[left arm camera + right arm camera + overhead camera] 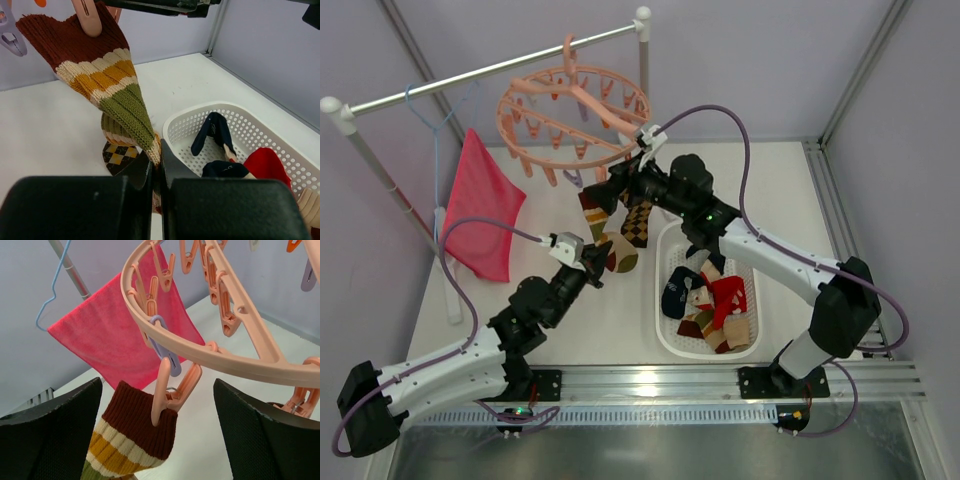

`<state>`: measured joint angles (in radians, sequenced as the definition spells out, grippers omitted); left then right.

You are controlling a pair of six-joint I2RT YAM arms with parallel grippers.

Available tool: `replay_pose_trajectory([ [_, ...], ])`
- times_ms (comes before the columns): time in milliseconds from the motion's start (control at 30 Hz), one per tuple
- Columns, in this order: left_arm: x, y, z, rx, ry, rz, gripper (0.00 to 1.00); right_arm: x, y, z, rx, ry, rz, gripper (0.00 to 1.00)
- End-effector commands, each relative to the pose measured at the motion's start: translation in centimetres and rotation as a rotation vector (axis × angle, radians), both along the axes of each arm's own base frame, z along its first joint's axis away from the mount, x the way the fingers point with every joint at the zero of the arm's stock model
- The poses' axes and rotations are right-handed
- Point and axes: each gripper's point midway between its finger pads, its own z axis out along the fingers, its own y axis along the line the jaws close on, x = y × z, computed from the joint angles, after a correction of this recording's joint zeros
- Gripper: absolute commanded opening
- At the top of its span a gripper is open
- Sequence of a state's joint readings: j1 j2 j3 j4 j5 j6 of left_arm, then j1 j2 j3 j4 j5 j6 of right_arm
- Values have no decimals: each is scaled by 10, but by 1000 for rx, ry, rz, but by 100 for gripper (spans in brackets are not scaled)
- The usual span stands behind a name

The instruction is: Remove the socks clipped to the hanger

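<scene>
The salmon-pink ring hanger point(572, 115) hangs by its hook from the rail. A brown-tan striped sock point(601, 215) and a diamond-patterned sock point(638, 223) hang from its near pegs. My left gripper point(594, 264) is shut on the striped sock's middle. In the right wrist view a pink peg point(170, 390) grips the sock's brown cuff point(137, 420). My right gripper point(632, 183) is open, its fingers point(55, 435) either side of that peg point(620, 176) and not touching it.
A white basket point(670, 330) at centre right holds navy, red and patterned socks. A pink-red cloth point(485, 208) hangs on a light-blue wire hanger point(435, 130) at the left. The rail's posts point(642, 50) stand at the back.
</scene>
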<state>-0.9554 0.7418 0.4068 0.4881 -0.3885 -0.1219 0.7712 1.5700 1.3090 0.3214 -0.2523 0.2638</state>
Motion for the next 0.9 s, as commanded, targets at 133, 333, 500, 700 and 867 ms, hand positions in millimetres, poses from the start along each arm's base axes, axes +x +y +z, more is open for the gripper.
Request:
replay_pose_trajectory([
  [133,-4,-5,9,-28,-20,-32,0,9,11,27,48,-55,-2,69],
  [333,-4,-6,7,-24,-14,-40,0,13,12,22,52,-46,-17,4],
  [500,-5,-8,8,-25,-14,-45,0,13,10,22,54,-47,-23,4],
  [700,-4,-11,5,-16,-7,-51,0,13,8,25,61,-55,-29,4],
  [867,-2,-13,1,-2,3,-52,0,13,7,24,54,-54,-31,24],
])
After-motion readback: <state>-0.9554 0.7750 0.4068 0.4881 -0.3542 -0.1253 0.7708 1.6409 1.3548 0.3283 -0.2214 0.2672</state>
